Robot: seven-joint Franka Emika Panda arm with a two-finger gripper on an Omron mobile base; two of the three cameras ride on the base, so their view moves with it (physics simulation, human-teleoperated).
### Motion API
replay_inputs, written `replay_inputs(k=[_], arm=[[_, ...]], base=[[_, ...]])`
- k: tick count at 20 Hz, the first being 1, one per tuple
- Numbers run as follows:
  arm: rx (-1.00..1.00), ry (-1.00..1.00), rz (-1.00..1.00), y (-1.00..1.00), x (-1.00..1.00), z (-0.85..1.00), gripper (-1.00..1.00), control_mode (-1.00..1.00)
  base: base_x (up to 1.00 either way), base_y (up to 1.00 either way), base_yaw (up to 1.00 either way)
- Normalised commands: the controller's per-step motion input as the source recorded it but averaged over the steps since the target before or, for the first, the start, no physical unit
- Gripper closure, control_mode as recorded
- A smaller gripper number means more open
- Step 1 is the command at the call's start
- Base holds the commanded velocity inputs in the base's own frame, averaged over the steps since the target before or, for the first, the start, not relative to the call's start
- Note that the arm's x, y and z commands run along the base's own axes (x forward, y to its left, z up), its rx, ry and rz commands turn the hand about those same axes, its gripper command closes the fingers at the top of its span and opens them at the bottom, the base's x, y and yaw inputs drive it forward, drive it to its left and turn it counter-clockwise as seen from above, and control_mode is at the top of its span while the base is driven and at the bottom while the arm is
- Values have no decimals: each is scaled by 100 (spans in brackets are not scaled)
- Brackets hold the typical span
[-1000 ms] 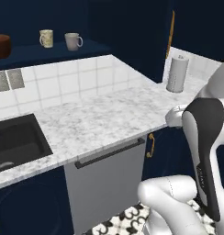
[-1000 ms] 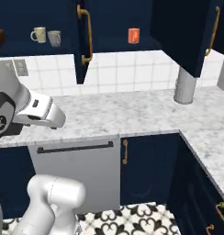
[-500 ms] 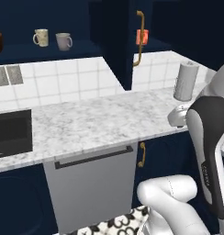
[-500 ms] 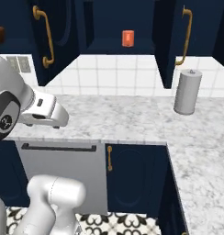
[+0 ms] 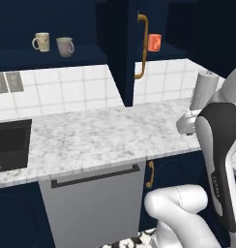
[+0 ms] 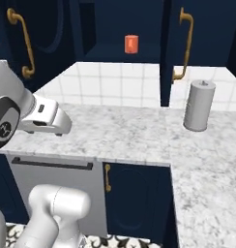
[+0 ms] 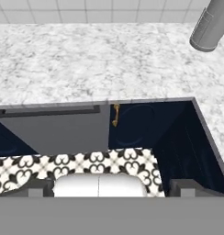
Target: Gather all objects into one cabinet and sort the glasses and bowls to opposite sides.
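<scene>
We hover low over the counter, gripper state impossible to tell, nothing carried; next we reach up and ahead for the orange-red cup.

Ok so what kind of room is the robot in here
A kitchen, rendered in simulation. A marble-look counter runs below a white tiled backsplash, a dark sink is set into it at the left, and navy wall cabinets hold a cream mug, a grey mug and an orange-red cup.
</scene>
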Motion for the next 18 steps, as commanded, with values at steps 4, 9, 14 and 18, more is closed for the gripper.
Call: replay_inputs(k=[4,9,14,18], arm=[[0,0,0,0,0,0,-100,100],[0,0,0,0,0,0,-100,100],[0,0,0,0,0,0,-100,100],[0,0,0,0,0,0,-100,100]], base=[[35,-45,24],[40,-40,15],[47,-28,1],[54,-4,-2]])
